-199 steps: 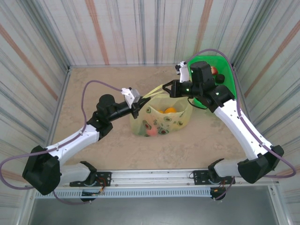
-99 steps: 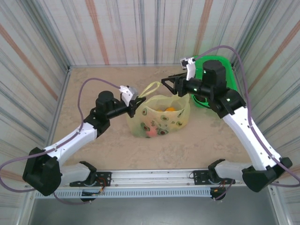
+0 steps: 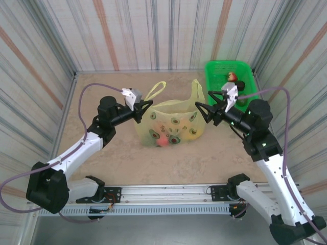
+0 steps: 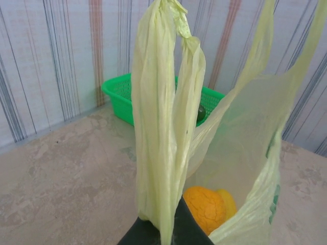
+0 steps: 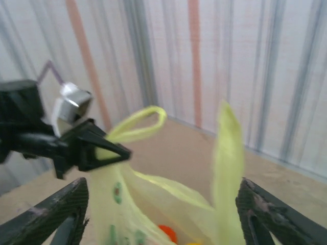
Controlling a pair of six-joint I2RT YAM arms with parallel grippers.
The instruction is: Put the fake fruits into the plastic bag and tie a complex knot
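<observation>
Your bag (image 3: 171,125) sits mouth-up on the tabletop (image 3: 102,168) at mid-scene, between the two arms. Through its thin skin you can make out several fruits (image 3: 163,141) lying at the bottom. The left wrist view looks into the mouth and shows an orange one (image 4: 204,208) with a yellow one (image 4: 228,203) just behind it.

Your left gripper (image 3: 148,104) reaches in from the left. Its jaws are clenched on the left handle (image 4: 163,127), which rises out of the pinch as a tall crumpled strip and folds over at the top. From the right wrist view, that handle forms a loop poking out past the left jaws.

Your right gripper (image 3: 200,112) sits just beside the bag's right edge, pointing at it. Its jaws are released and spread wide, grasping nothing. In the right wrist view its two fingers (image 5: 56,209) stand at the bottom corners, with the right handle (image 5: 227,148) upright and free between them. The two handles stand apart from each other.

The green basket (image 3: 217,76) lies at the far right corner, behind the right gripper. It holds a red fruit (image 3: 232,76) and a dark fruit (image 3: 240,84) just near of it.
</observation>
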